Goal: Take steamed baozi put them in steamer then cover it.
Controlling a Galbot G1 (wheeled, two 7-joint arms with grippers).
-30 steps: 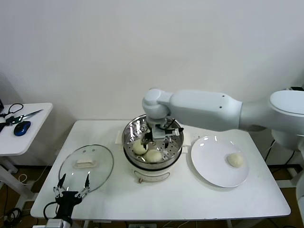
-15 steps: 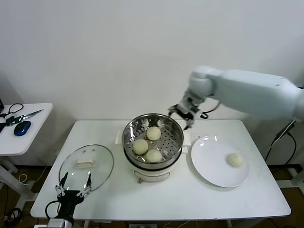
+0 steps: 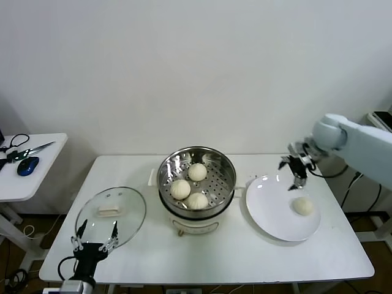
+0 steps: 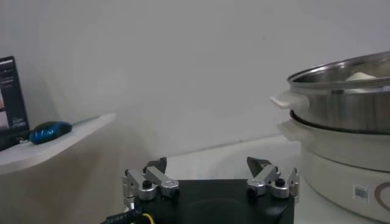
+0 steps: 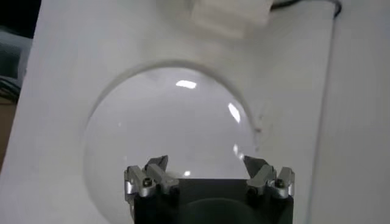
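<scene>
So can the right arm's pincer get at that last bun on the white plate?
Probably yes. The right pincer hangs open just above the white plate, and the last baozi lies alone there with nothing over or beside it. The left pincer waits far off by the glass lid.

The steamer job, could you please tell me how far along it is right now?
Done: three baozi sit in the steamer. In hand: the open, empty right claw hovers above the plate, near the last baozi. Left: load that bun, then fit the cover, lying beside the parked, open left claw.
</scene>
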